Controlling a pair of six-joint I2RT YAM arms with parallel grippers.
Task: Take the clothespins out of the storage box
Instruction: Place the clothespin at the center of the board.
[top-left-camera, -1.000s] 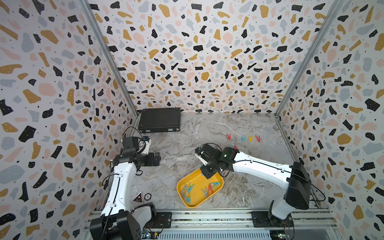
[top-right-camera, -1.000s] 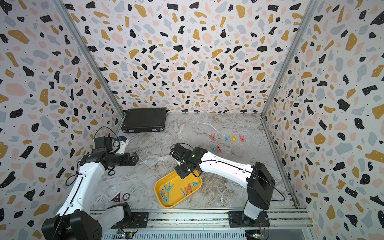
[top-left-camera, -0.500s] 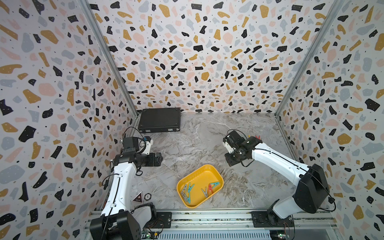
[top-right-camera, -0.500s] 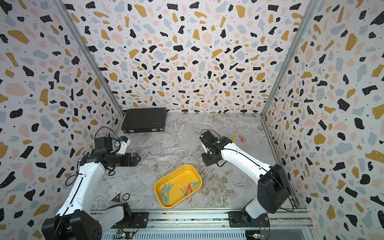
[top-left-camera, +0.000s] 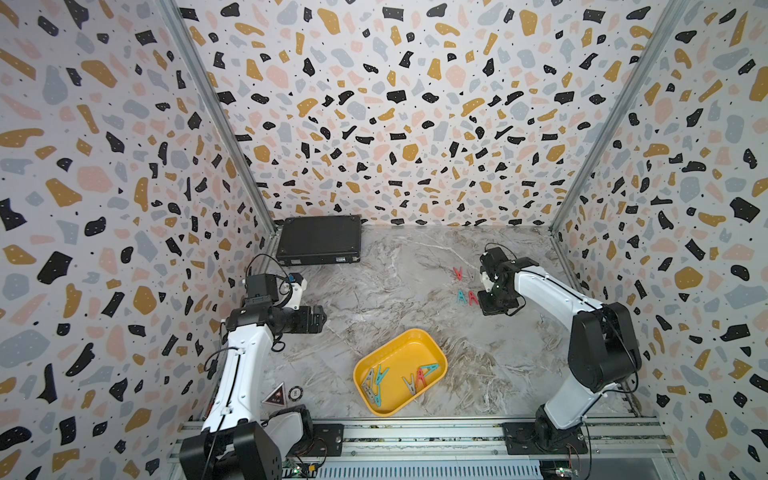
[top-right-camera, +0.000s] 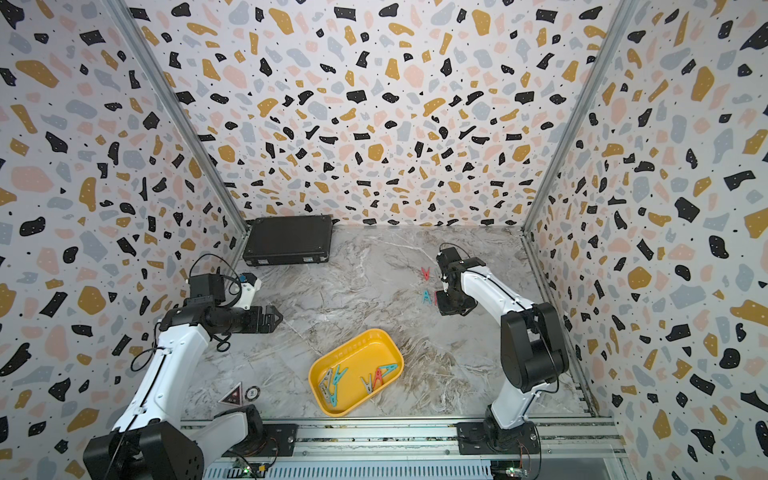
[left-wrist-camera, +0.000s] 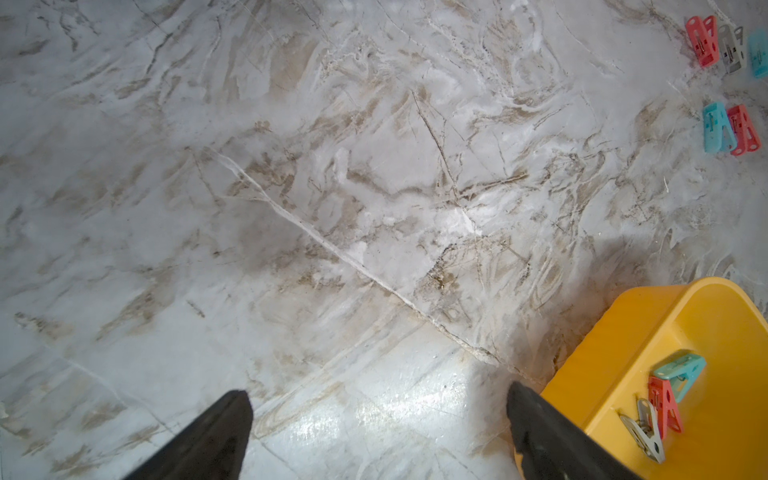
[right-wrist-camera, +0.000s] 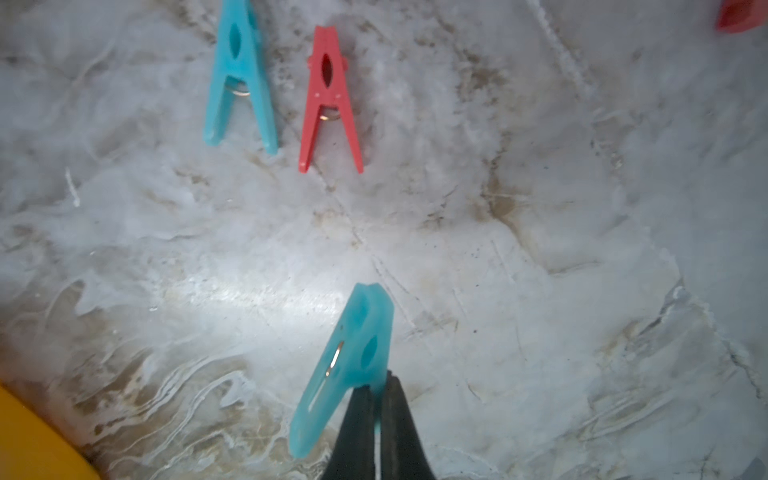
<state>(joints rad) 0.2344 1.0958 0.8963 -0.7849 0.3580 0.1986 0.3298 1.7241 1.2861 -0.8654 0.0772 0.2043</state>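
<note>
Right claw: the right gripper (right-wrist-camera: 376, 382) has its jaws pressed almost together, pinching one leg of a teal clothespin (right-wrist-camera: 353, 357); the peg sticks out slanted beyond the tips, above the table.
Right claw from above: in both top views the wrist covers the jaws and the held peg, so neither shows there.
Left claw: the left gripper (left-wrist-camera: 376, 399) is spread wide with nothing between its fingertips (left-wrist-camera: 224, 419); it hangs just beside the storage box (top-left-camera: 411, 353), over bare marble.
Pegs near the right claw: a teal peg (right-wrist-camera: 239, 79) and a red peg (right-wrist-camera: 330, 99) lie flat side by side, well beyond the storage box.
Cut off: another red peg (right-wrist-camera: 742, 16) is clipped by the right wrist view's edge, and only a yellow corner of the storage box (right-wrist-camera: 25, 440) shows there.
Farther row: the left wrist view catches a red peg (left-wrist-camera: 702, 41), a grey one (left-wrist-camera: 732, 50) and a teal one (left-wrist-camera: 758, 54) sliced by the frame; in a top view the right arm (top-left-camera: 540, 286) hides most of that row.
Storage box contents: clothespins remain inside in two clusters (top-left-camera: 376, 382) (top-left-camera: 419, 376), teal, grey and red, overlapping so the count is hard to make out.
Beyond: a closed black case (top-left-camera: 319, 245) sits far from the storage box.
</note>
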